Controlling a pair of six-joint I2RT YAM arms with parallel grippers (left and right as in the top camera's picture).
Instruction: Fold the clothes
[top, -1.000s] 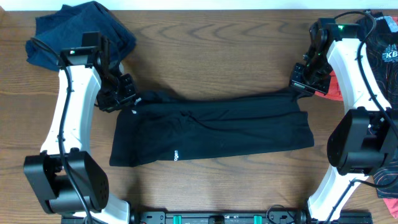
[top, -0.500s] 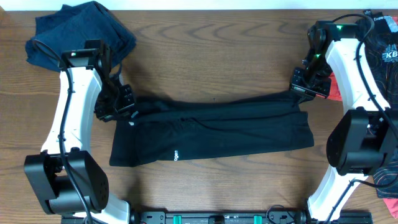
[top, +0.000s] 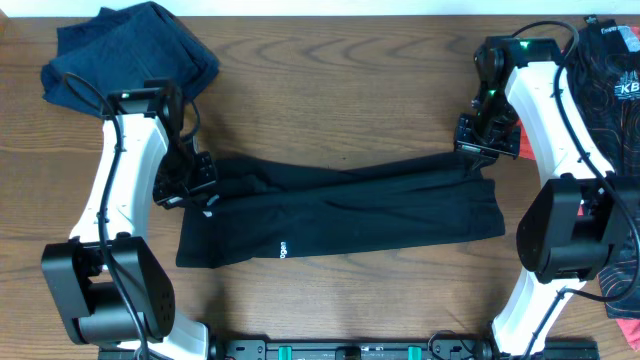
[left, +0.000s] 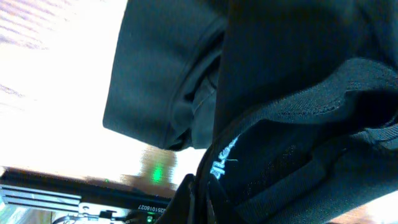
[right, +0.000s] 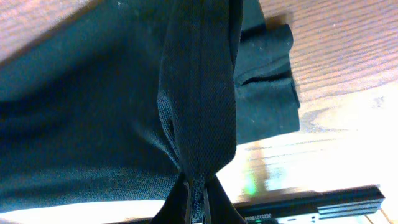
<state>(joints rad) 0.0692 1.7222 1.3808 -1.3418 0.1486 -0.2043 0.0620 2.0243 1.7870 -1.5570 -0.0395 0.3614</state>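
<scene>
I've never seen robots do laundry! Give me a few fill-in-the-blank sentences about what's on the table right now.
The garment that the left gripper and right gripper both pinch is ___. The navy garment lies folded on the ___ arm's side. The table looks made of ___.
Missing words: black; left; wood.

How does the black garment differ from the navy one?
The black garment lies stretched long across the table; the navy one sits folded at its far left corner. The left claw and right claw pinch the black garment's top corners; neither holds the navy one. Both are dark cloth.
</scene>
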